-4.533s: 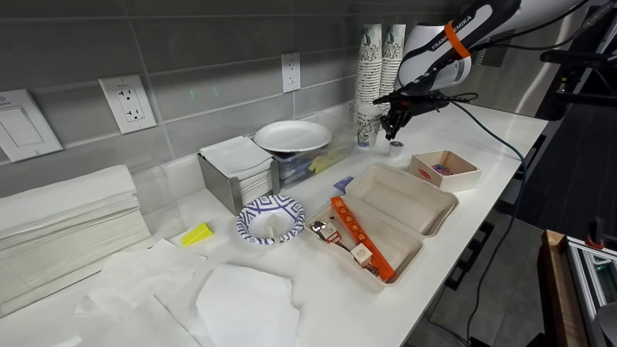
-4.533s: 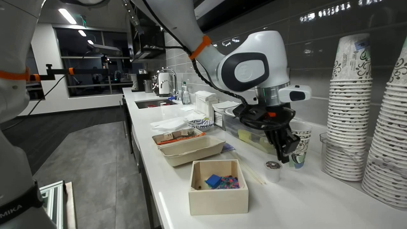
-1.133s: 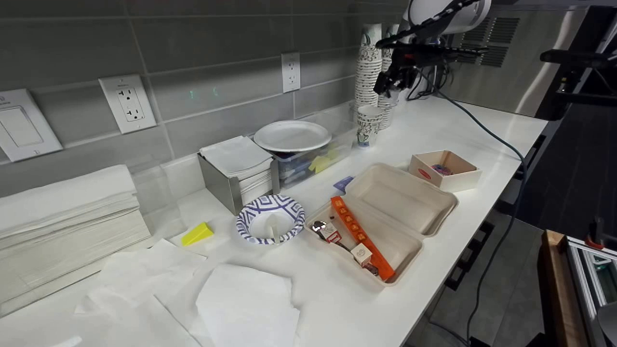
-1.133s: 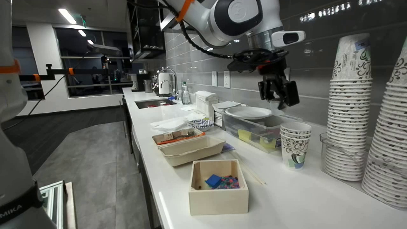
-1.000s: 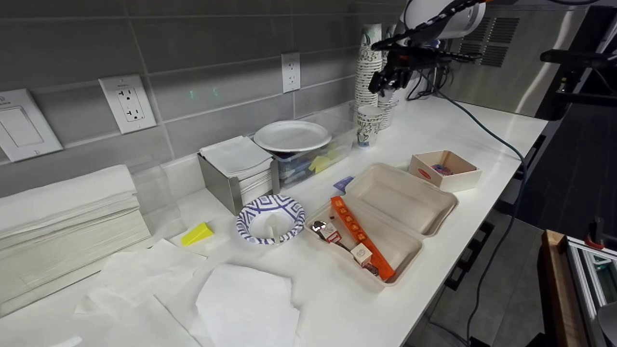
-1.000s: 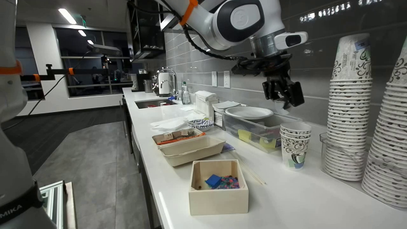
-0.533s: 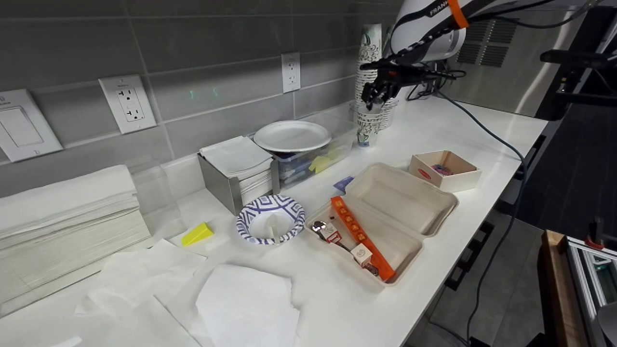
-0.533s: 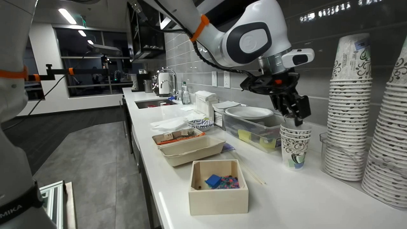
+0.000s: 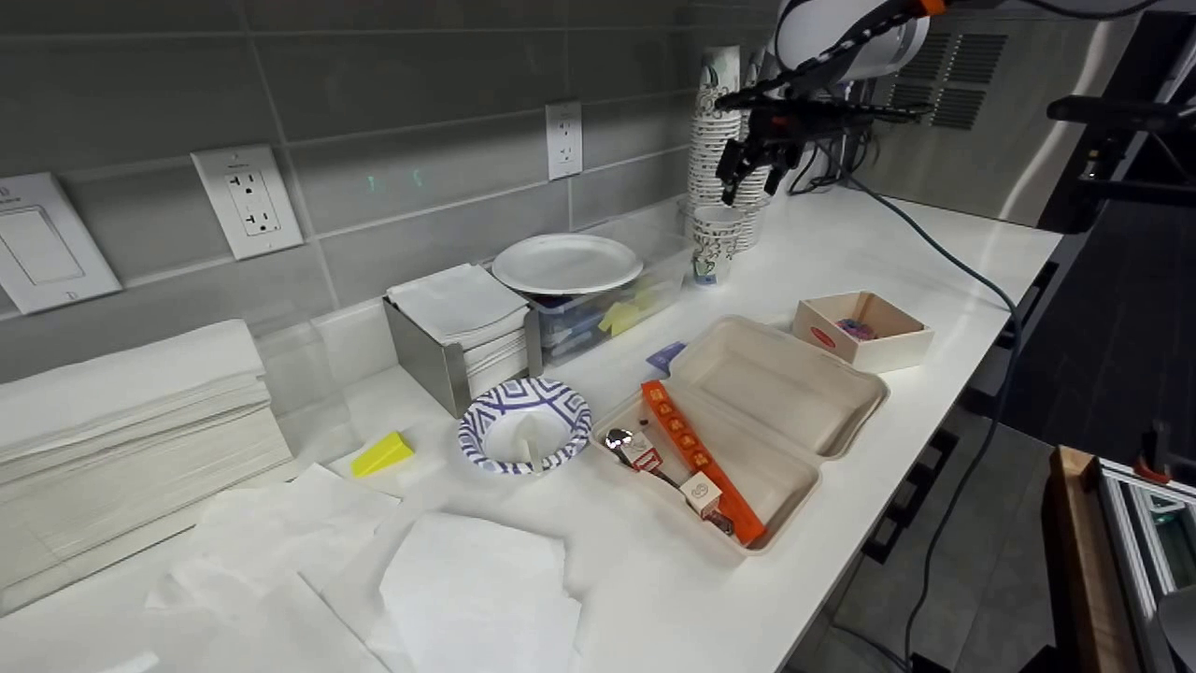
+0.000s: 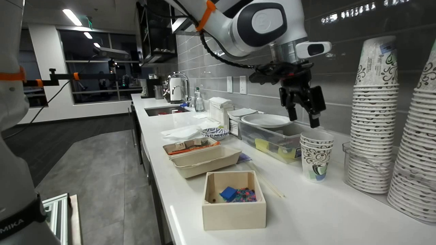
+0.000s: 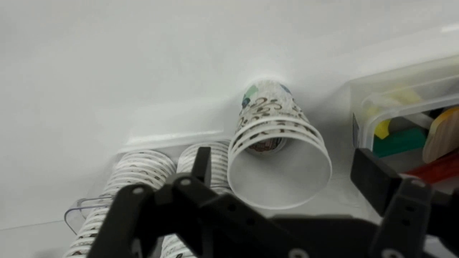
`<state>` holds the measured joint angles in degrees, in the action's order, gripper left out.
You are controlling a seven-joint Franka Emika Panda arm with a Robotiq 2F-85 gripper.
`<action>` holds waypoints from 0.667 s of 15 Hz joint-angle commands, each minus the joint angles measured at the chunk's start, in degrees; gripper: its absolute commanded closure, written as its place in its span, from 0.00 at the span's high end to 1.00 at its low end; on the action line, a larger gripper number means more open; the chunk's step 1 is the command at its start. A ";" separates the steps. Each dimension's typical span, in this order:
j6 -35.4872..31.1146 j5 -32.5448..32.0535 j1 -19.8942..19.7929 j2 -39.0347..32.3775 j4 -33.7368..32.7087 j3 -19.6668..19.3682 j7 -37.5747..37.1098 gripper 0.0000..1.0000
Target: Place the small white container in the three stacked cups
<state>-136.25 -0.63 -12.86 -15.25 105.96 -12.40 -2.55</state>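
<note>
My gripper hangs spread above the three stacked cups, the small white container down inside — placing looks done, so next I'd back clear.

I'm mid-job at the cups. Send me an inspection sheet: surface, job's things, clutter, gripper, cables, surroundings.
Surface: white counter; loose white sheets lie on it in an exterior view.
Job's things: three stacked cups stand upright; in the wrist view, the small white container is inside, only its printed top and some rim showing.
Clutter: wooden box, open takeout container, patterned bowl and yellow wedge on the counter.
Grippers: the gripper is open above the cups, holding nothing.
Cables: black cable runs along the arm; green cable drops past the counter edge toward the floor; snags: nothing seen.
Surroundings: tiled wall with outlets; tall cup stacks beside the three cups.
</note>
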 commanded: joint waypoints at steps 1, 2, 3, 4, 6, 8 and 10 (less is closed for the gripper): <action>14.00 -3.73 1.45 8.12 4.79 -0.17 -1.20 1.00; 16.61 -3.34 1.24 10.00 6.25 0.49 1.41 1.00; 16.08 -3.53 1.20 11.83 8.48 0.88 3.96 1.00; 16.77 -3.55 1.23 13.56 10.33 1.14 5.99 1.00; 7.70 -4.18 1.17 17.29 17.20 1.26 10.31 1.00; -1.66 -4.31 1.04 20.37 22.98 0.96 12.74 1.00; -10.72 -3.27 0.99 24.78 29.58 0.55 15.46 1.00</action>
<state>-136.61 -4.10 -11.78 1.77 124.77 -11.43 9.02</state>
